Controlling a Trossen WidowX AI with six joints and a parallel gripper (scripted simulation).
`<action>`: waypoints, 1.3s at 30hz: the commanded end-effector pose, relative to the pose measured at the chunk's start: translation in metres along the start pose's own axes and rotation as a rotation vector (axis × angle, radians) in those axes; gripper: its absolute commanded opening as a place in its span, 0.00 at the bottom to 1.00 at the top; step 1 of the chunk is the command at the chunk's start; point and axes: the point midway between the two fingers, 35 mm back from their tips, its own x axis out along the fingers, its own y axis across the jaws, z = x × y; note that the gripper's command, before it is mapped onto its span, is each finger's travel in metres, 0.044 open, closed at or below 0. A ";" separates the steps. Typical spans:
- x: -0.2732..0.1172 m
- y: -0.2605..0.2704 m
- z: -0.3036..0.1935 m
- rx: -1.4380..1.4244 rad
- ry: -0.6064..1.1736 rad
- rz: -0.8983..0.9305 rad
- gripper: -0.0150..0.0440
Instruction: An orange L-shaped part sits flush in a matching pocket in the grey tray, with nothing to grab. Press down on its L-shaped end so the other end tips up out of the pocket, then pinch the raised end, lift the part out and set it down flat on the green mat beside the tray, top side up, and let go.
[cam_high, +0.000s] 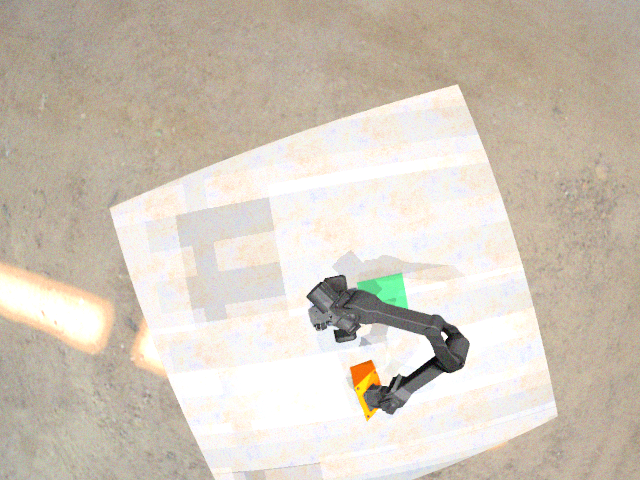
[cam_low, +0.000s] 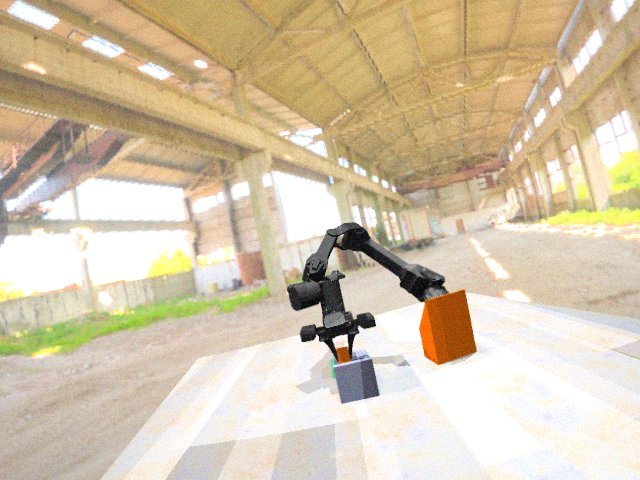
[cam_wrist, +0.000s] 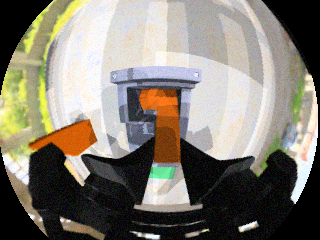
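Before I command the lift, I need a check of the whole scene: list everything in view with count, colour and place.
L-shaped part: one, orange, raised end between the fingers, L-shaped end in the tray pocket
tray: one, grey, on the table, under the gripper
mat: one, green, beside the tray
block: one, orange, at the arm's base
table: one, whitish, patchy, beneath everything
arm: one, black, reaching over the tray
gripper: one, black, closed on the part
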 end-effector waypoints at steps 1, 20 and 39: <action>-0.005 -0.001 0.000 0.004 -0.002 -0.001 0.25; -0.035 0.001 0.000 -0.003 0.002 0.002 0.25; -0.064 0.001 0.001 -0.004 0.002 0.003 0.25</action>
